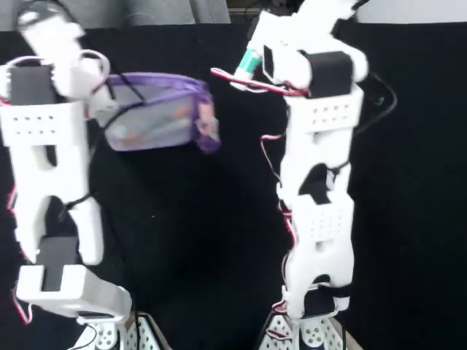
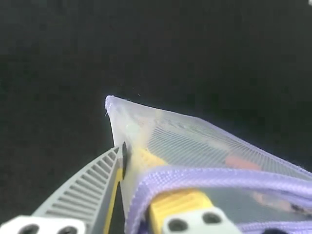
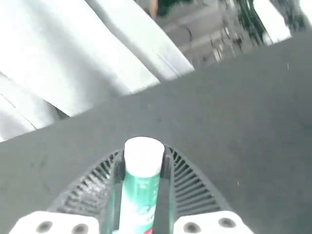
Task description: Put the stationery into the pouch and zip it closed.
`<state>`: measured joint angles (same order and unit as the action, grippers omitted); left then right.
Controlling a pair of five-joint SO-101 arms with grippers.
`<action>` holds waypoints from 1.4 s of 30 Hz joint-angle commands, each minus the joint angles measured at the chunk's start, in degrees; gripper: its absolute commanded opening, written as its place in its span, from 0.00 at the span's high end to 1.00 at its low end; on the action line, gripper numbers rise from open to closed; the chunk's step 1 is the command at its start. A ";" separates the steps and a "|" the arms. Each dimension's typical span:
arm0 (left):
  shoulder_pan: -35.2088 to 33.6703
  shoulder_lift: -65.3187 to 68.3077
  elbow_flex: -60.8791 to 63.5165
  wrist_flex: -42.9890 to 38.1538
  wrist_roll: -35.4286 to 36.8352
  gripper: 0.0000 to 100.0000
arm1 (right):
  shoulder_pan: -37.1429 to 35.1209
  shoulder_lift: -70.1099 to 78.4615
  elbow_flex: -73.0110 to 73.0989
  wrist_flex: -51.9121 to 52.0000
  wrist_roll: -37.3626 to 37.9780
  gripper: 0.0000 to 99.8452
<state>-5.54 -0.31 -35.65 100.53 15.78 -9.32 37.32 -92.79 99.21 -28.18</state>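
Where the left gripper (image 2: 130, 155) meets the pouch (image 2: 204, 146), its jaws are clamped on one end of the bag. A grey ribbed finger (image 2: 83, 192) lies against one side of the mesh wall and a yellow one against the other, just under the purple zipper band (image 2: 219, 176). Through the clear mesh, orange pieces (image 2: 239, 161) show inside the pouch; whether the zip is open I cannot tell. From the high view the pouch is held up over the black table (image 1: 204, 240), stretched sideways from the left arm toward the middle, its purple-edged free end drooping. The right gripper (image 3: 143, 163) has its jaws pressed against both sides of a green-and-white tube (image 3: 141, 190), whose white cap sticks out past the fingertips. Seen from above, the tube lies near the pouch's free end, a little farther back and not touching it. Beyond the table's far edge hangs a pale curtain (image 3: 73, 63).
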 commanded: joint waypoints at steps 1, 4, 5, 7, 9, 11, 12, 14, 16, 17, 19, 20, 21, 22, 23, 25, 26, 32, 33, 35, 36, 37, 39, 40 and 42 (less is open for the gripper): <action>5.23 -1.93 1.10 -0.09 0.79 0.97 | -3.08 -10.51 -2.95 1.58 7.30 0.99; 7.69 -1.85 2.59 -0.26 0.79 0.97 | -5.01 -14.37 -2.86 1.67 11.34 0.99; 8.22 -1.76 2.68 -0.26 0.79 0.97 | -5.45 -15.34 -2.77 1.76 12.31 0.99; 9.01 -1.49 2.77 -0.26 0.79 0.97 | -6.86 -16.84 -2.68 2.02 14.24 0.99; 9.27 -1.49 3.56 -0.26 0.79 0.97 | -7.91 -18.07 -2.77 2.02 16.18 0.99; 9.19 -1.49 4.09 -0.26 0.79 0.97 | -8.79 -20.09 -2.68 2.11 17.05 0.99; 9.01 -1.49 4.26 -0.35 0.79 0.97 | -9.05 -21.14 -2.59 2.11 17.05 0.99; 8.84 -1.49 4.26 -0.35 0.62 0.97 | -9.05 -23.43 -2.59 2.11 17.05 0.99; 8.84 -1.49 4.26 -0.35 0.53 0.97 | -8.97 -26.07 -2.42 2.11 17.05 0.99; 8.84 -1.58 4.26 -0.35 0.53 0.97 | -8.88 -27.47 -1.63 2.11 17.05 0.99; 8.84 -1.58 4.26 -0.35 0.53 0.97 | -8.79 -31.16 1.01 2.11 17.05 0.99; 8.84 -1.49 4.26 -0.35 0.53 0.97 | -8.79 -33.45 3.38 2.11 17.05 0.99; 8.84 -1.49 4.26 -0.35 0.53 0.97 | -8.79 -36.09 6.11 2.11 17.05 0.99; 9.01 -1.49 4.26 -0.35 0.53 0.97 | -8.79 -38.99 9.45 2.11 17.05 0.99; 9.19 -1.49 4.26 -0.35 0.53 0.97 | -8.88 -42.24 13.05 2.11 17.14 0.99; 9.27 -1.49 4.26 -0.35 0.70 0.97 | -8.97 -48.57 20.97 1.93 17.14 0.99; 9.27 -1.49 4.18 -0.35 0.70 0.97 | -8.97 -51.30 24.75 1.58 17.23 0.99; 9.36 -1.93 3.82 -0.35 0.79 0.97 | -8.97 -62.46 47.16 -8.79 17.23 0.99; 9.36 -1.93 3.91 -0.35 0.79 0.97 | -8.97 -63.78 51.03 -11.60 17.23 0.99; 9.36 -1.93 4.09 -0.35 0.79 0.97 | -9.05 -65.98 58.68 -17.67 17.14 0.99; 9.36 -1.93 4.18 -0.35 0.79 0.97 | -9.05 -67.12 62.46 -20.92 16.97 0.99; 9.36 -1.93 4.18 -0.35 0.79 0.97 | -9.05 -68.18 66.07 -24.35 16.70 0.99; 9.19 -1.93 4.18 -0.35 0.79 0.97 | -9.05 -70.46 72.57 -30.68 16.70 0.99; 9.01 -1.93 4.00 -0.35 0.70 0.97 | -9.05 -71.69 75.47 -33.58 16.70 0.99; 8.66 -2.02 3.56 -0.44 0.35 0.97 | -9.14 -73.89 80.40 -38.51 16.62 0.99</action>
<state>2.20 -0.66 -31.34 100.44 16.04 -17.41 -31.60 -21.58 71.96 -11.56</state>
